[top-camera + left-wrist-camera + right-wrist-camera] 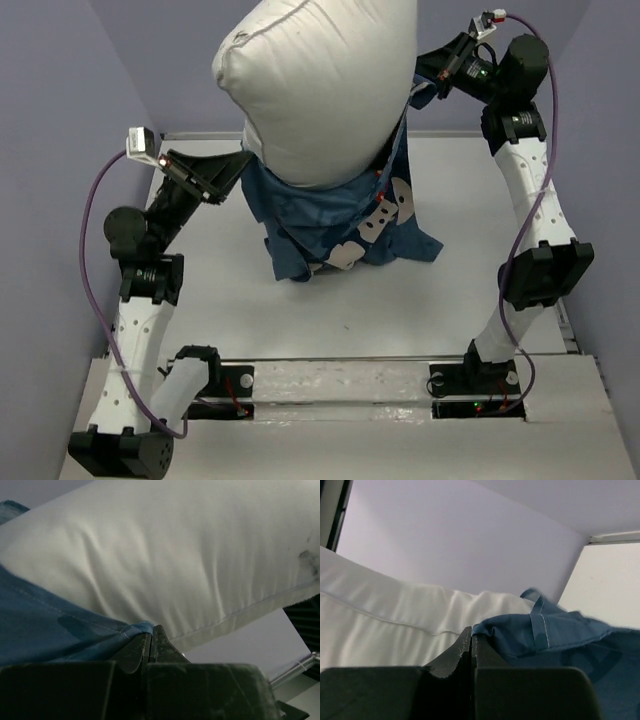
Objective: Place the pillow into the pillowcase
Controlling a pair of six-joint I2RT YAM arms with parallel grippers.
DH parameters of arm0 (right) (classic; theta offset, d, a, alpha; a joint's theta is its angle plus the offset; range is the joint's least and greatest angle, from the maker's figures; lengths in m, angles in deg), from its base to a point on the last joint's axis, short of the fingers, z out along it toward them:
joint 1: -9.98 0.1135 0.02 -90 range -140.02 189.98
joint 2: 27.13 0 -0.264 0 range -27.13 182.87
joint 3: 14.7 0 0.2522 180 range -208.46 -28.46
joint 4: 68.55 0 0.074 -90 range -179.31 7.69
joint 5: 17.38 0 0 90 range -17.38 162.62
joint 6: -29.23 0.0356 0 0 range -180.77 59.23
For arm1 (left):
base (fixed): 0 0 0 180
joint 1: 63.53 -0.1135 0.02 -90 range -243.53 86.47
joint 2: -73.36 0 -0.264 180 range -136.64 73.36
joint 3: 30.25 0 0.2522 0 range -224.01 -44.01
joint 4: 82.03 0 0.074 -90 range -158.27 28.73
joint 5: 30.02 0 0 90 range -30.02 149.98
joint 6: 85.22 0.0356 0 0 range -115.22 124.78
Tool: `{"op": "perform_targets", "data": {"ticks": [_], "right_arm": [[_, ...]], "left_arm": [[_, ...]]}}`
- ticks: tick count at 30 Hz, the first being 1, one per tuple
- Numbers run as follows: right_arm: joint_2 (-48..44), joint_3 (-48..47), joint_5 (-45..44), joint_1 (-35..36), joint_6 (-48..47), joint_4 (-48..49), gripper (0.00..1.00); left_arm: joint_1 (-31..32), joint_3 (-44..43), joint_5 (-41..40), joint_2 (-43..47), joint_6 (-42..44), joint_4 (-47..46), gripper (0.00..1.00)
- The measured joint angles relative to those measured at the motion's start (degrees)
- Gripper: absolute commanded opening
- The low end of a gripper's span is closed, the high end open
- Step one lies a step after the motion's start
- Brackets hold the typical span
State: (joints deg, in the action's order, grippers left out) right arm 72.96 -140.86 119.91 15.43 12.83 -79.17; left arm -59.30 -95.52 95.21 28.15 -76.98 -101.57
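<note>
The pillow (pixel 315 85) stands upright between the arms, half sunk in the pillowcase (pixel 330 215) (upper half bare), so with left gripper (pixel 151 632) and right gripper (pixel 471 635) each pinching the hem shut-jawed, a lift-and-shake to seat it seems next.

one pillow (pixel 320 90), one pillowcase (pixel 322 215), two tools: left tool (pixel 240 165), right tool (pixel 422 80); one tabletop (pixel 200 310).
</note>
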Motion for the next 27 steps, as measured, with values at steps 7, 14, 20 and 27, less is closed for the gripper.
{"op": "perform_targets", "data": {"ticks": [7, 14, 20, 27], "right_arm": [[1.62, -12.07, -10.64, 2.6, -15.19, -19.74, 0.0], [1.44, -28.65, -16.35, 4.0, -25.64, -37.03, 0.0], [-2.08, -33.64, -16.37, 1.25, -27.54, -38.34, 0.0], [-18.75, -12.74, -16.06, -0.2, -30.27, -27.26, 0.0]], "left_arm": [[1.66, -13.81, -3.98, -8.94, 8.85, 9.44, 0.0], [-1.22, -37.11, -2.8, -16.94, 15.37, 18.49, 0.0], [-4.98, -54.42, 0.0, -20.11, 16.15, 22.29, 0.0], [-5.44, -44.98, 0.2, -15.58, 17.75, 20.28, 0.0]]}}
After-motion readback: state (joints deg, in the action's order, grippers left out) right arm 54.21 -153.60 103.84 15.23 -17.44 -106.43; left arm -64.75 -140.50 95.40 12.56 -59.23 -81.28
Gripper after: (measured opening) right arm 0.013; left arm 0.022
